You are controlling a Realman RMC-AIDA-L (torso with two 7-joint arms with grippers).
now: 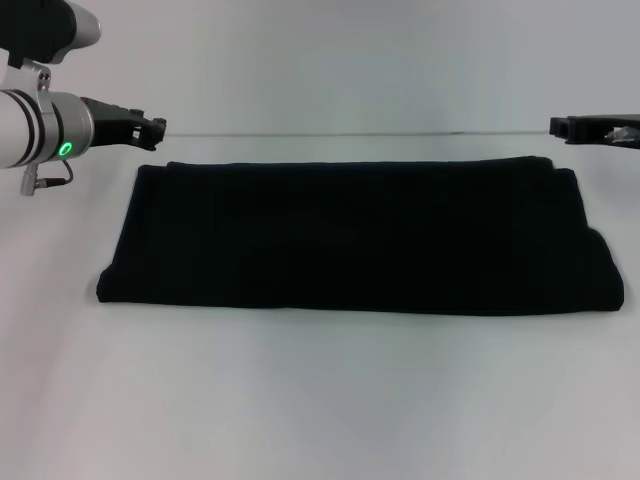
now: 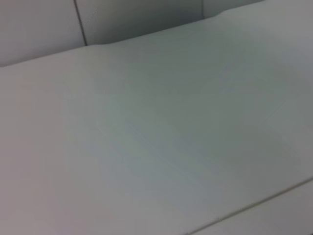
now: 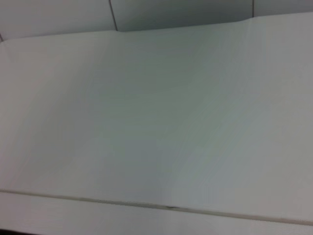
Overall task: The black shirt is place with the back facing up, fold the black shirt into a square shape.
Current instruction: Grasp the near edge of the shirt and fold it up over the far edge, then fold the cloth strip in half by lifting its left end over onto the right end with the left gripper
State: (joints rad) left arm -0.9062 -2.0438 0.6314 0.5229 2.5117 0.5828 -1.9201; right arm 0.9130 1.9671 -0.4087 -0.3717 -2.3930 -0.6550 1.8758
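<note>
Above the table, left: left gripper (image 1: pixel 158 125) hangs beyond the shirt's far left corner, clear of the cloth, holding nothing; whether its black fingers are parted I cannot tell
Above the table, right: right gripper (image 1: pixel 556 125) pokes in from the edge, level with its twin, just past the shirt's far right corner, also holding nothing; the gap between its fingers cannot be made out
Wrist views: both show only bare pale table, no fingers and no cloth
Shirt, place: shirt (image 1: pixel 350 240) lies mid-table, between the two grippers and nearer the robot than both, flat on the table (image 1: pixel 320 400)
Shirt, shape: a wide band, longer across than deep, so by my reading already folded lengthwise but not yet a square; left end slants slightly, right end bulges in a rounded stack of layers
Shirt, surface: plain matt black, no lettering showing, faint soft creases only
Handling: likely light and limp, several layers thick; it should drape and sag when lifted, and layers may slide apart if only the top one is pinched
Where to grip: probably the two corners of one short end, pinching through the whole stack, then carrying that end across to the other
Table: smooth, pale, hard-looking; cloth may slip on it when dragged
Risk: uneven lift would skew the edges
</note>
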